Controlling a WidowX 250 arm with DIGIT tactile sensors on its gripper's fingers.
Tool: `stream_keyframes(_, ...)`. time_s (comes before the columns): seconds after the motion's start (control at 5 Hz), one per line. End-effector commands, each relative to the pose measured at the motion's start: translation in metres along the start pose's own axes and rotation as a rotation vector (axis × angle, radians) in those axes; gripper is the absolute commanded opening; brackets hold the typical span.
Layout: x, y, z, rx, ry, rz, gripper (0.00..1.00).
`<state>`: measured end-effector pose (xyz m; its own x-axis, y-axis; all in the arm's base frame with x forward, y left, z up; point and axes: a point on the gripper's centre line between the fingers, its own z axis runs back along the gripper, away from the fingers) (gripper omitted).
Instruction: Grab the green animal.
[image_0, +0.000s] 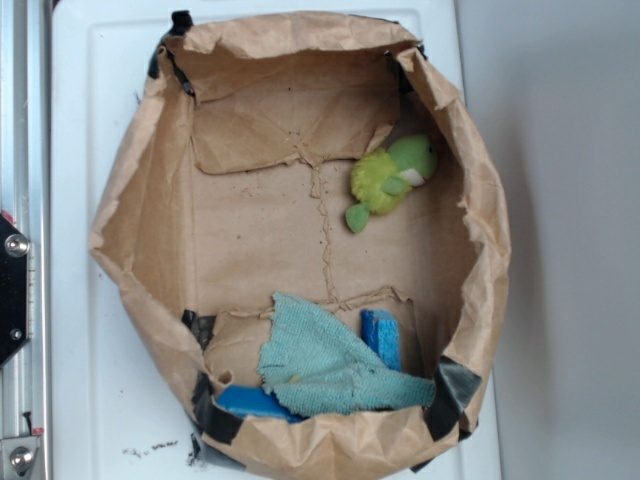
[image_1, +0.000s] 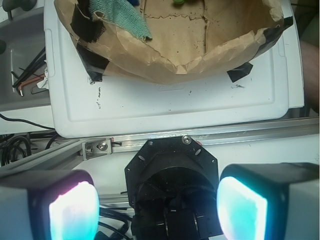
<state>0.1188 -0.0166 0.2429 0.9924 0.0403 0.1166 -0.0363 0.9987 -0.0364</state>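
Brown paper bag (image_0: 140, 230) with its walls rolled down into a crumpled bowl, sitting on a white tray (image_0: 75, 400), with black tape (image_0: 455, 390) patched on at the corners. That's basically the whole scene. At the near end of the bag floor a teal cloth (image_0: 325, 360) is bunched up, draped partly over two blue sponges: one (image_0: 380, 337) standing on edge just right of it, one (image_0: 250, 402) lying flat and poking out from under its lower left edge.

The green animal (image_0: 392, 180) is at the other end, upper right of the bag floor, tucked close to the right wall. Fuzzy yellow-green body, darker green head with a white patch on the face, one dark green foot sticking out toward the lower left. It lies well apart from the cloth and sponges, with bare paper between. Only the tall crinkled wall beside it crowds it.

The wrist view has the tool (image_1: 157, 207) wide open with nothing in it. Both pads (image_1: 74, 212) glow cyan at the bottom corners, well outside the bag, over an aluminium rail (image_1: 225, 135) by the tray edge. Only a sliver of the animal shows at the very top there.
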Motion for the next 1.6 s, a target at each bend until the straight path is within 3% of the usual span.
stream_keyframes(0.0, 0.0, 0.0, 0.0, 0.0, 0.0, 0.0, 1.0)
stream_keyframes(0.2, 0.029, -0.011, 0.008, -0.074, -0.065, 0.011, 1.0)
stream_keyframes(0.6, 0.075, -0.015, -0.031, -0.025, -0.179, 0.055, 1.0)
stream_keyframes(0.8, 0.102, -0.015, -0.06, -0.075, -0.171, 0.072, 1.0)
stream_keyframes(1.0, 0.126, -0.011, -0.09, -0.047, -0.149, 0.1, 1.0)
stream_keyframes(1.4, 0.146, 0.024, -0.116, -0.013, -0.145, 0.135, 1.0)
